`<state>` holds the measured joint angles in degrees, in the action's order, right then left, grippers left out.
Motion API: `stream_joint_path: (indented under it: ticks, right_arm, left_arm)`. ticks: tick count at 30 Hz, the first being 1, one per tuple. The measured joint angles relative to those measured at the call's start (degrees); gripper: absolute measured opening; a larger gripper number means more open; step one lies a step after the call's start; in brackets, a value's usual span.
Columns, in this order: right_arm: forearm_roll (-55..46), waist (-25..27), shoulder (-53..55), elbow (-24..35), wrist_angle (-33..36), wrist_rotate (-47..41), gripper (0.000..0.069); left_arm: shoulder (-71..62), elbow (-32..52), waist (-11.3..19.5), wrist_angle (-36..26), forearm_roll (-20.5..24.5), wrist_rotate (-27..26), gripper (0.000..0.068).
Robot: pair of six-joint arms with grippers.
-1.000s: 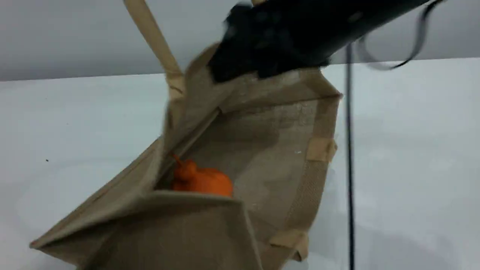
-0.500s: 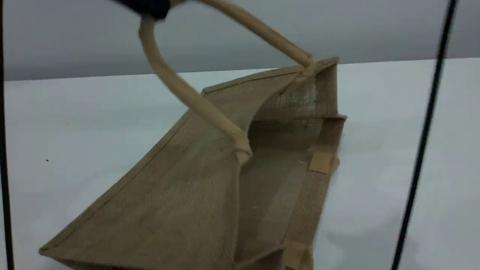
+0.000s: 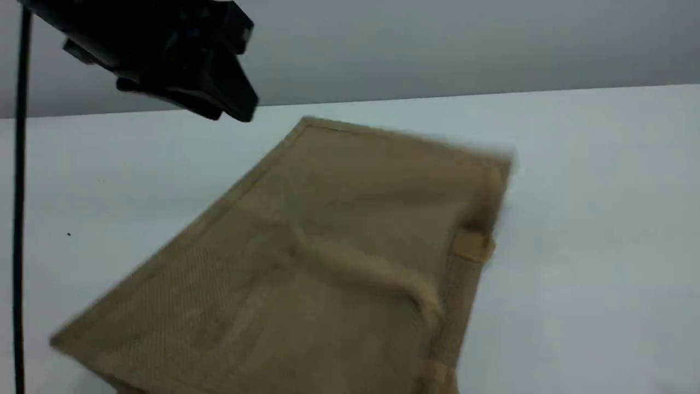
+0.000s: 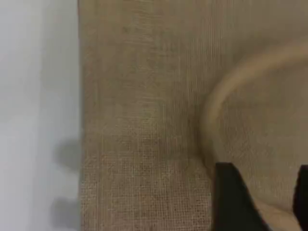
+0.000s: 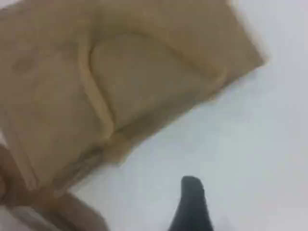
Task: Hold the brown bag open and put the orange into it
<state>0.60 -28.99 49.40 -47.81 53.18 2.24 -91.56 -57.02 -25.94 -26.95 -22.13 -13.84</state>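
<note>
Hovering far-left with parted, empty jaws, our left gripper (image 3: 219, 106) risks the collapsed tan woven jute bag (image 3: 306, 257) shifting; right gripper (image 5: 192, 202) wide, empty.

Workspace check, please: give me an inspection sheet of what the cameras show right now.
Surface: white table, bare around the bag.
Job's things: brown bag collapsed flat on the table, blurred, its handle lying across the top panel; the orange is not visible.
Clutter: nothing seen.
Grippers: left claw above the bag, holding nothing, fingers apart; right claw over bare table beside the bag, empty.
Cables: black cable hanging at the scene view's left edge.
Surroundings: plain grey wall behind the table.
</note>
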Motion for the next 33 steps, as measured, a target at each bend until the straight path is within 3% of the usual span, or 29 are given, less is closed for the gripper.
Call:
stream_joint_path:
  ticks: [4, 7, 11, 19, 26, 33]
  right_arm:
    - [-3.99, 0.00, -2.76, 0.00, 2.84, -2.24, 0.0477]
    - [-5.92, 0.00, -2.88, 0.00, 7.28, -2.24, 0.0477]
    - [-6.84, 0.00, -4.10, 0.00, 12.91, -3.93, 0.0479]
    - [-6.51, 0.00, -13.35, 0.74, 15.77, -4.78, 0.0479]
    - [-2.32, 0.00, -26.78, 9.02, 11.93, -4.73, 0.0479]
    - [-1.46, 0.00, -41.45, 18.50, 8.53, -4.67, 0.0479]
  left_arm:
    - [-1.58, -0.05, 0.00, 0.29, -7.35, -4.74, 0.0399]
    - [-0.30, -0.05, 0.00, -1.17, -11.17, -8.10, 0.0412]
    - [2.92, -0.11, 0.00, -4.55, -10.67, -8.74, 0.0414]
    - [12.03, -0.11, 0.00, -17.90, -10.53, -8.18, 0.0414]
    - [21.68, -0.11, 0.00, -27.79, -10.71, -5.78, 0.0414]
    - [33.80, 3.28, 0.00, -31.29, -10.76, -2.71, 0.0414]
